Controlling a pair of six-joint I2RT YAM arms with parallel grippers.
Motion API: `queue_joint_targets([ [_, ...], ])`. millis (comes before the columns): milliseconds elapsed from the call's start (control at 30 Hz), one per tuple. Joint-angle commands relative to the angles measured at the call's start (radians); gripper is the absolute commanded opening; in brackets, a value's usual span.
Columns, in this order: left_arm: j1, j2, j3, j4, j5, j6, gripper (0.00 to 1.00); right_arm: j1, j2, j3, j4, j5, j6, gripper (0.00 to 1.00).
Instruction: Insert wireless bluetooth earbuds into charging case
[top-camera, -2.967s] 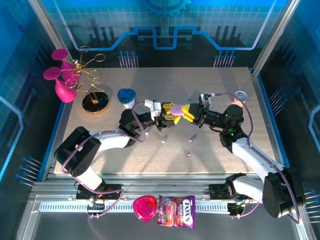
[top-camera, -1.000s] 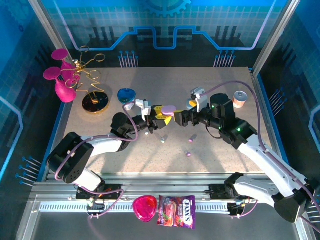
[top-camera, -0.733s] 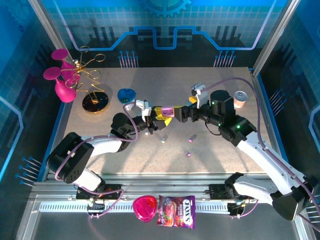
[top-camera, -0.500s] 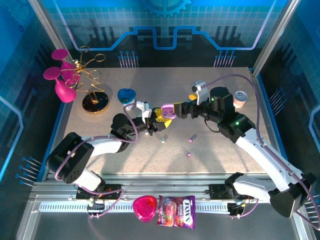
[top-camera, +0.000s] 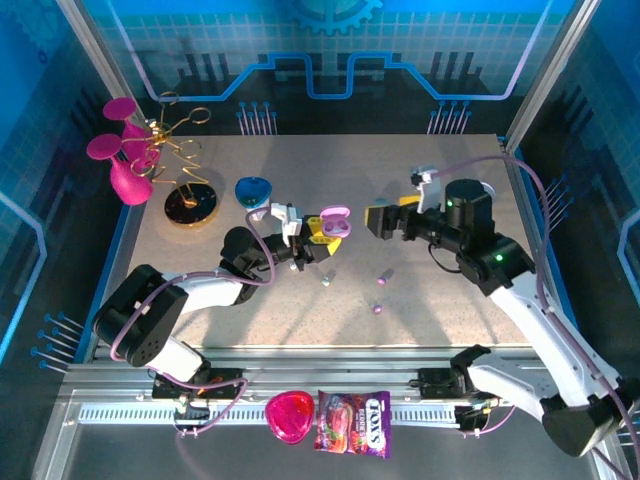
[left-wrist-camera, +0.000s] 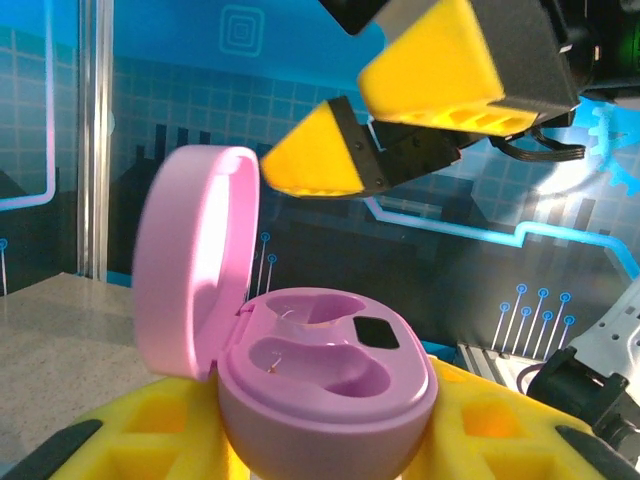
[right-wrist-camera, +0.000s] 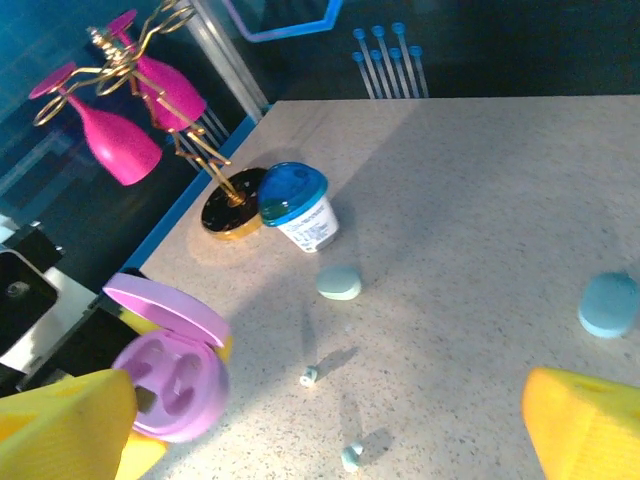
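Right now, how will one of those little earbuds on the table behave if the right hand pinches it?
Each earbud is tiny and rounded, so it will probably roll or skid on the table when nudged. Between the broad pads of the right hand it may easily slip out. It looks light, likely hard plastic.

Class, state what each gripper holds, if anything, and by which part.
Left gripper clamps the open lilac case by its lower shell; right gripper is open, holding nothing.
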Motion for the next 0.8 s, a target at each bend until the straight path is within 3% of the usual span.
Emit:
queue_joint_targets([
  [0, 0.011, -0.019, -0.016, 0.040, 0.012, 0.027, 0.34, -0.064, -0.033, -0.078, -0.099, -0.029, 0.011, 1.00],
  [200, 0.011, -0.042, -0.030, 0.040, 0.014, 0.022, 0.34, -0.082, 0.001, -0.205, -0.149, 0.017, -0.040, 0.99],
  [433, 0.019, -0.083, -0.050, 0.032, 0.013, 0.020, 0.34, -0.019, 0.149, -0.271, -0.174, 0.170, -0.019, 0.85],
  [633, 0.020, -0.120, -0.050, -0.016, 0.013, 0.045, 0.34, 0.065, 0.246, -0.323, -0.140, 0.172, 0.049, 0.73],
  [767, 0.020, -0.120, -0.049, -0.021, 0.013, 0.048, 0.34, 0.073, 0.291, -0.389, -0.019, 0.088, 0.152, 0.66],
])
